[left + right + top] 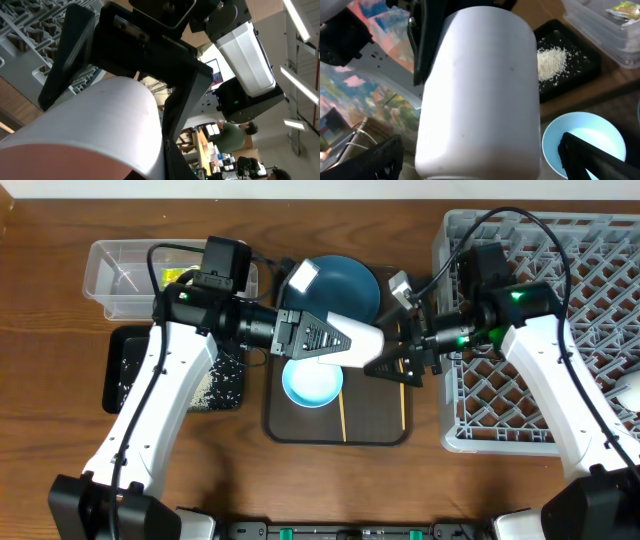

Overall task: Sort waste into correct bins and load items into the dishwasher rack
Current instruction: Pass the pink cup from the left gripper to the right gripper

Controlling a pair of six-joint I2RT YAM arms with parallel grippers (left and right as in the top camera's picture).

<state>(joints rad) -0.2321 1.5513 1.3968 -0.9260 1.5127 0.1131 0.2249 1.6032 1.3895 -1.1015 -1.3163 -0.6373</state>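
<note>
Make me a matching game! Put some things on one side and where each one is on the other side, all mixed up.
Things:
1. rice grains
2. snack wrapper
3. light-blue bowl
4. pale cup

Places:
A. on the brown tray
B. held in the left gripper
C. in the black tray
D. in the clear tub

Pairs: 1-C, 2-D, 3-A, 4-B

Left claw (335, 345) holds a pale cup (362, 340) at the right claw (395, 360).
</note>
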